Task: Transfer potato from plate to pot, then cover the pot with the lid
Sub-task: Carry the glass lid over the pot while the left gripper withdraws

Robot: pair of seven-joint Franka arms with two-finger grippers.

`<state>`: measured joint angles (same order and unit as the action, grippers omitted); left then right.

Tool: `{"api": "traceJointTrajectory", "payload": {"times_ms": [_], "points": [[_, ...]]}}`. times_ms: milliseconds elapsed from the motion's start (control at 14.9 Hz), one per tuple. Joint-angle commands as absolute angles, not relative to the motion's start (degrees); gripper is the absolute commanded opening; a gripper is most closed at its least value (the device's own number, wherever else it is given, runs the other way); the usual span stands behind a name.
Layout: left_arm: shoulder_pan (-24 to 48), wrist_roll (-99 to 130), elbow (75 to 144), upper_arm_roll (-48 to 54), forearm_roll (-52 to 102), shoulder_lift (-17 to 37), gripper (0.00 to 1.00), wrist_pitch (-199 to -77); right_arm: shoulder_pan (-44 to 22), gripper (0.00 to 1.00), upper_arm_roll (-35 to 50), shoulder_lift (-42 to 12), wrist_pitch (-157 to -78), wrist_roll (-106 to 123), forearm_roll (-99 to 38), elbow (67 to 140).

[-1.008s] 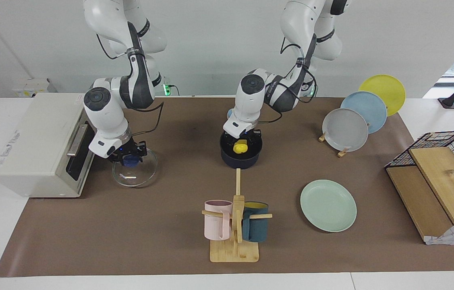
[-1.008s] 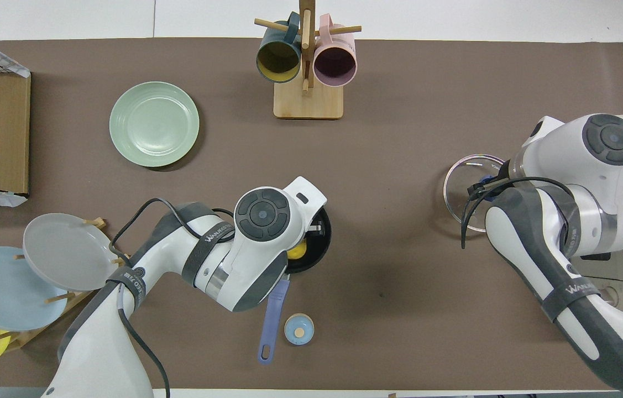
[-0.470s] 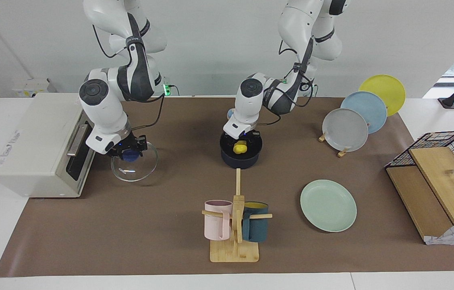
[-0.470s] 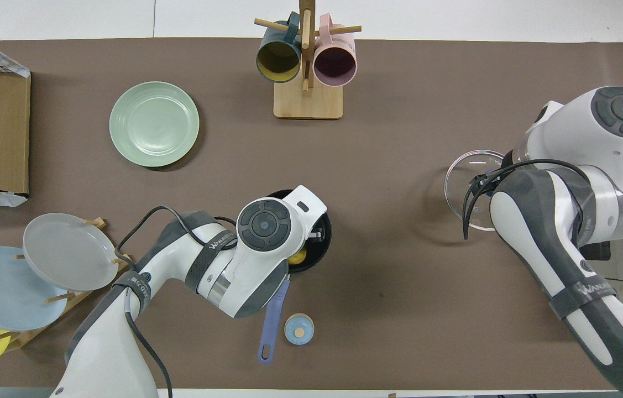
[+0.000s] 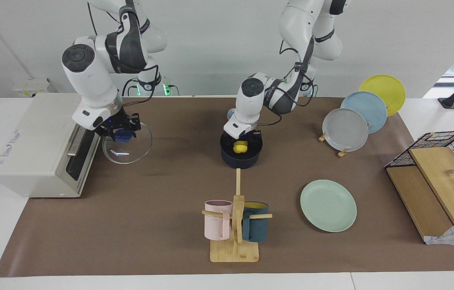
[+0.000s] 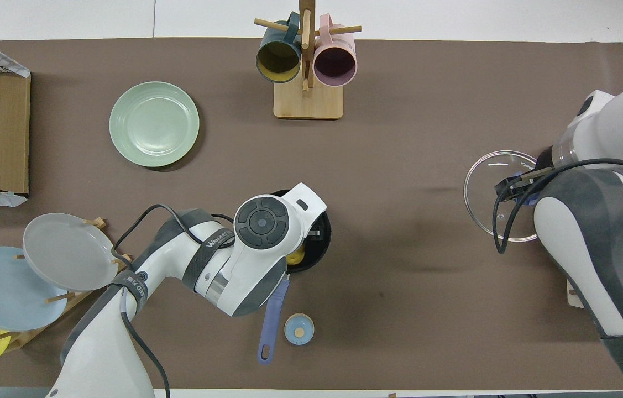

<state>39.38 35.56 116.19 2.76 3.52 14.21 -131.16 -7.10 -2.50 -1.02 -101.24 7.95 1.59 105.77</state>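
Note:
The yellow potato (image 5: 239, 148) (image 6: 296, 255) sits inside the dark navy pot (image 5: 241, 161) (image 6: 324, 243), whose blue handle (image 6: 271, 320) points toward the robots. My left gripper (image 5: 241, 141) reaches down into the pot, open around the potato; in the overhead view its wrist hides it. My right gripper (image 5: 120, 134) (image 6: 517, 185) is shut on the blue knob of the glass lid (image 5: 128, 148) (image 6: 488, 193). It holds the lid tilted in the air beside the white oven. The mint-green plate (image 5: 328, 205) (image 6: 154, 124) lies bare, farther from the robots than the pot.
A white oven (image 5: 37, 141) stands at the right arm's end. A wooden mug rack (image 5: 235, 249) with a pink and a teal mug is farther out than the pot. Upright plates (image 5: 345, 129) and a wire basket (image 5: 436, 161) stand at the left arm's end. A small blue-and-tan knob (image 6: 299, 329) lies beside the pot's handle.
My right arm has lifted the lid off the table and carried it up, closer to the oven. My left arm has stayed reaching into the pot with the potato.

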Motion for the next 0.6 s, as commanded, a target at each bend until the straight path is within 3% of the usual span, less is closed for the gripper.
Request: {"api": "traceJointTrajectory", "payload": {"times_ms": [0, 336, 538], "points": [[36.8, 34.1, 112.1, 2.2, 3.3, 9.8, 1.00, -120.7, -6.9, 0.00, -2.1, -1.7, -97.2, 7.3, 1.0, 100.8], [27.9, 32.2, 98.0, 1.8, 5.7, 6.4, 1.00, -105.0, -7.9, 0.00, 1.3, -2.2, -95.3, 3.0, 1.1, 97.5], [18.6, 22.5, 97.4, 1.6, 5.7, 1.2, 1.00, -100.7, -12.6, 0.00, 1.6, -2.8, -95.5, -3.9, 1.1, 95.4]]}}
